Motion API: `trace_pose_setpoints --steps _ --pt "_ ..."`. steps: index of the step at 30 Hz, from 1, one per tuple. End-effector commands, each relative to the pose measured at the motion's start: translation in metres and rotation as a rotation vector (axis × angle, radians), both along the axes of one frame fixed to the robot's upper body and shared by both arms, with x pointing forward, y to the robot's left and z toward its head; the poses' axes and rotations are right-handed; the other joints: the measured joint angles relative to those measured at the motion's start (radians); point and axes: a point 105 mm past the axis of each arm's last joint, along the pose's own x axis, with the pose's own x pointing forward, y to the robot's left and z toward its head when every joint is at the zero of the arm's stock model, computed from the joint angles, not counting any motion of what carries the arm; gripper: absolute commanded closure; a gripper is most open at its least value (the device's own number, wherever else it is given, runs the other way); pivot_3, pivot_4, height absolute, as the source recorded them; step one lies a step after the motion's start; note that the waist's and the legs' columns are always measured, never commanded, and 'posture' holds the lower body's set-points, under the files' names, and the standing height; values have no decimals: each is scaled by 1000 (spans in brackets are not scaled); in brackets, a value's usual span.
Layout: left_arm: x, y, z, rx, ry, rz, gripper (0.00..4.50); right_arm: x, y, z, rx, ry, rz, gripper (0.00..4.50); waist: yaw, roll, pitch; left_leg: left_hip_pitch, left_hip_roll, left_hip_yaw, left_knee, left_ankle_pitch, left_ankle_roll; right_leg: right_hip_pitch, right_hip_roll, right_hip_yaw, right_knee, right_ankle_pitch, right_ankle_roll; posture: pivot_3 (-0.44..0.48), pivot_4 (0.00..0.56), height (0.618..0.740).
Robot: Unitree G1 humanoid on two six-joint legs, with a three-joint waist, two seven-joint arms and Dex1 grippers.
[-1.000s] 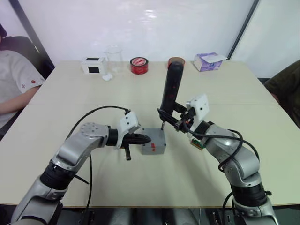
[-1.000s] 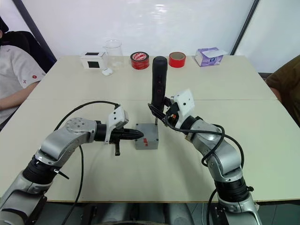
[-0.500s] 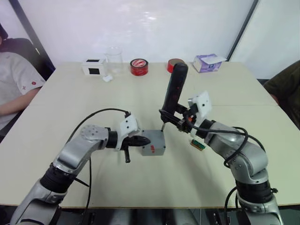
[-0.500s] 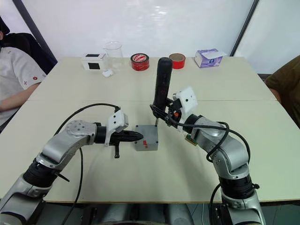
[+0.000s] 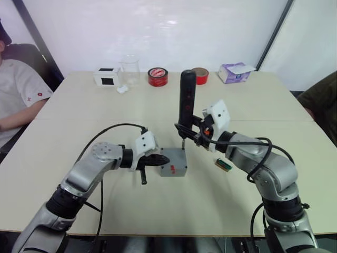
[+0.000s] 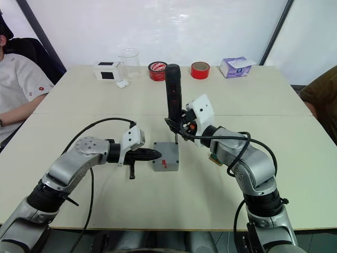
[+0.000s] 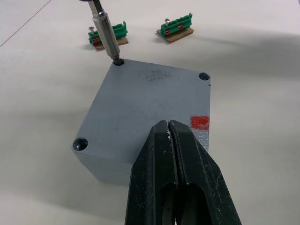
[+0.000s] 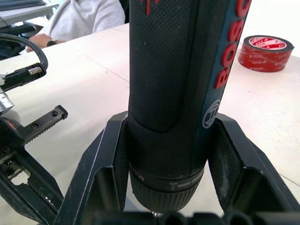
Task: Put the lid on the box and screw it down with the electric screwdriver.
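**Driver bit seated in a corner hole of the lidded box**

Item: box [image 5: 173, 164], grey, on the table [image 5: 105, 205] near its middle; red mark on the side facing the robot; lid [image 7: 150, 101] lying flat on top, edges flush with the box walls, corner holes visible.

Item: electric screwdriver [image 5: 186, 104], black with red lettering, standing nearly upright; its metal bit [image 7: 106, 33] planted in the lid's far corner hole; right gripper [image 5: 190, 129] clamped on the lower barrel, one black finger on each side.

Item: left gripper [image 5: 158, 158], fingers pressed together with nothing between them; tips over the lid's left part, by the red mark; whether they touch it cannot be told.

Item: two small green-and-brown pieces [image 7: 176, 31], on the table to the right of the box.

Far edge of table: white-and-black box [image 5: 106, 77]; clear beaker [image 5: 129, 68]; two red tape rolls [image 5: 157, 76]; purple tissue box [image 5: 235, 72].

Table's left side: a seated person [image 5: 18, 97].
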Motion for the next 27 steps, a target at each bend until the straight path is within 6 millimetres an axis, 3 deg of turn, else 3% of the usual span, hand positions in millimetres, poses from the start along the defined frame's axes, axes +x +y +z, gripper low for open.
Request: trace_pose_setpoints --steps 1,7,16,27 --pt "-2 8 -25 72 74 42 4500 0 -19 -62 -108 260 -90 2743 0 0 -1 0 0 0 0 0 0 0 0 0 0 0 0 0 150 740" --pt "-1 6 -25 86 65 35 4500 3 -21 -64 -61 314 -110 2743 -1 0 -2 0 0 0 -2 0 0 0 -1 0 -4 0 0 0 150 740" --pt "-3 6 -29 88 67 40 4500 4 -27 -79 -124 365 -137 2743 -1 -1 -10 0 0 1 -11 0 0 -1 -4 -2 -14 0 0 0 150 740" --pt "-5 4 -34 97 66 34 4500 -13 -30 -78 -38 324 -136 2743 8 -1 -20 0 0 1 -19 0 0 0 -8 -3 -18 -2 -1 0 150 740"
